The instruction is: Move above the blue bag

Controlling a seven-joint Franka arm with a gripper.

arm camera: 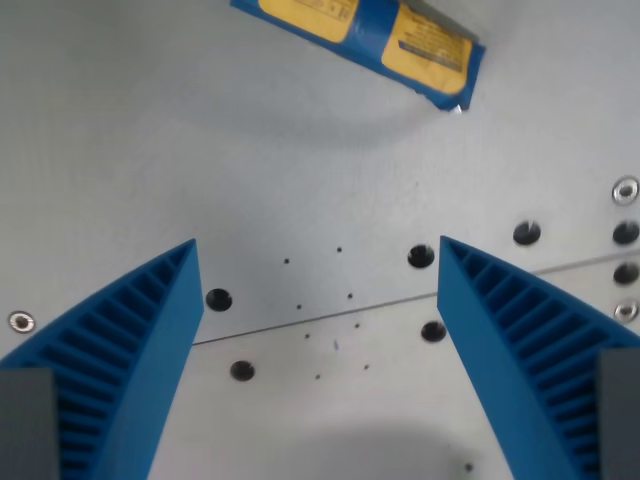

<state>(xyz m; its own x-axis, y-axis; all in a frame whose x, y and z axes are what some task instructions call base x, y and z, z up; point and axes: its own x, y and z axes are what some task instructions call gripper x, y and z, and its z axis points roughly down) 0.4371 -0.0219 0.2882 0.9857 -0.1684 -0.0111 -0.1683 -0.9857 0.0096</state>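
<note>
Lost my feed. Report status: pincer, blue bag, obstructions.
Pincer open, empty, over bare grey table. Blue bag with yellow labels lies flat at the wrist view's top edge, partly cut off. Nothing between pincer and bag.

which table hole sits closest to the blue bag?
The dark hole just outside the claw's right finger; the other holes all lie lower or farther from the blue bag.

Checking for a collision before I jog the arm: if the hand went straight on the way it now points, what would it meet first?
Probably the bare grey metal tabletop with its bolt holes, seen between the open blue ribbed fingers. The blue and yellow bag lies toward the wrist view's top edge, off that line. Depth is unclear.
</note>
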